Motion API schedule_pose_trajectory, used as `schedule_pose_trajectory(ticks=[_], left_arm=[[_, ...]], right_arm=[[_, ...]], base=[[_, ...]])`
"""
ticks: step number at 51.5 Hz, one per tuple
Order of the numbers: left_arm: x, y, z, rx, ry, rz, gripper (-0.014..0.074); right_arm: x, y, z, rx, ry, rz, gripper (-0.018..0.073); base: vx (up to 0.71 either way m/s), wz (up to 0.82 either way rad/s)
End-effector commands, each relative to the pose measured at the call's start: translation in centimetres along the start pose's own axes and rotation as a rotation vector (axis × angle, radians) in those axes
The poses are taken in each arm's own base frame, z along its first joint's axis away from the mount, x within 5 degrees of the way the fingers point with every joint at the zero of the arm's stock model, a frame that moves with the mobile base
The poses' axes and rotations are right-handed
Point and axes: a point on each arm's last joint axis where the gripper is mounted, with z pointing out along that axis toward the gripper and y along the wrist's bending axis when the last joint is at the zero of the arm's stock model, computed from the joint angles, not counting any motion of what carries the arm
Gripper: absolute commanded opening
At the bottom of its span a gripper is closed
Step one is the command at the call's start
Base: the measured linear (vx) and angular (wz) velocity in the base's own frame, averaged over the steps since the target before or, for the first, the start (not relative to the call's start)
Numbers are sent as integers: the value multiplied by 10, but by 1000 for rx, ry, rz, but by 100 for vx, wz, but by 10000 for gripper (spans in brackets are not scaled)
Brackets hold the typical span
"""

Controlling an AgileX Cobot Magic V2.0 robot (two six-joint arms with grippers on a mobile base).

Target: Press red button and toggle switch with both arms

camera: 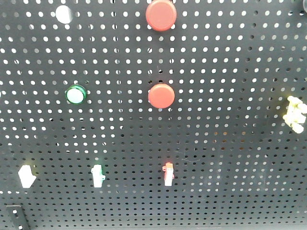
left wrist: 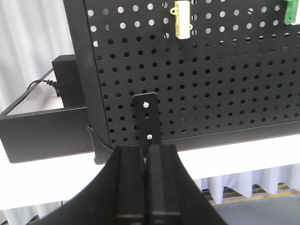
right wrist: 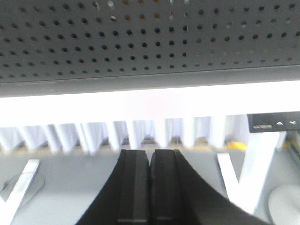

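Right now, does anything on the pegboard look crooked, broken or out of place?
Nothing stands out. The pegboard looks intact, both red buttons sit flush, and the lower switches look upright. Both grippers have jaws shut, short of the panel.

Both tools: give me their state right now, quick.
Left tool: closed, holding nothing, low in front of the pegboard.
Right tool: closed, holding nothing.
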Motion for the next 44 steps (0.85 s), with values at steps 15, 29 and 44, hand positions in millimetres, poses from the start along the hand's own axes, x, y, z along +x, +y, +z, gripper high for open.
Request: schedule_pose_trajectory(ticks=[15, 29, 44], left_arm=[[3, 0, 0, -10, -64, -12, 1], [3, 0, 0, -10, -64, -12, 1], [3, 0, 0, -10, -64, -12, 1]], right_arm=[[-10, -1, 0, 8, -190, -28, 0], [-10, -1, 0, 8, -191, -28, 0], [-10, -1, 0, 8, -191, -28, 0]], base=[[0, 0], [0, 0], [0, 0]])
